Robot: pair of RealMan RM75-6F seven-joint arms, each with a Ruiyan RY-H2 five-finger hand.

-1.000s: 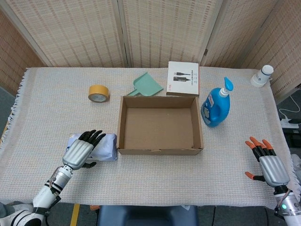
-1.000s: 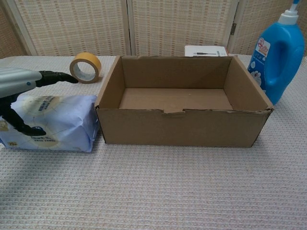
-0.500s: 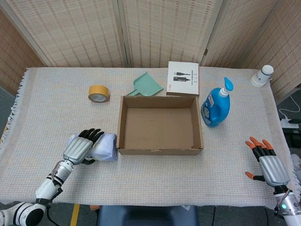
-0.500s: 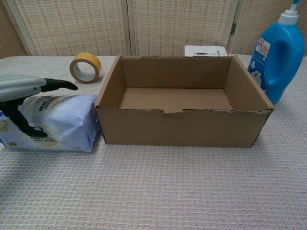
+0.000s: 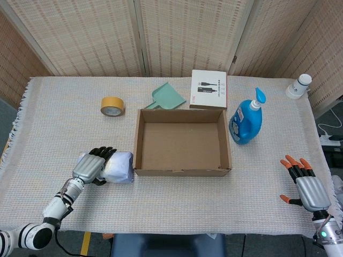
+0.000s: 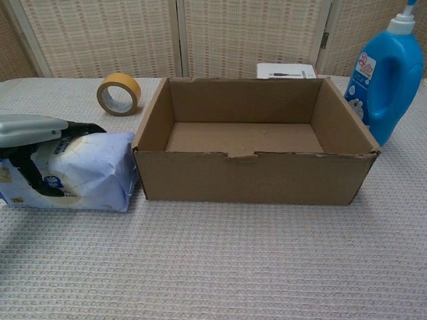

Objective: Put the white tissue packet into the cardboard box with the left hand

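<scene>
The white tissue packet lies on the table cloth, right against the left wall of the open, empty cardboard box. My left hand lies over the packet's left part, fingers laid flat on its top and thumb pressed on its front face, gripping it. The packet still rests on the table. My right hand hovers at the near right edge of the table in the head view, fingers spread and holding nothing; the chest view does not show it.
A yellow tape roll lies behind the packet. A green scoop and a white carton lie behind the box. A blue pump bottle stands to its right, a small white bottle far right.
The left hand's fingers have come down from above the packet onto its top, and the thumb has closed in on its front. The packet and the right hand have not moved.
</scene>
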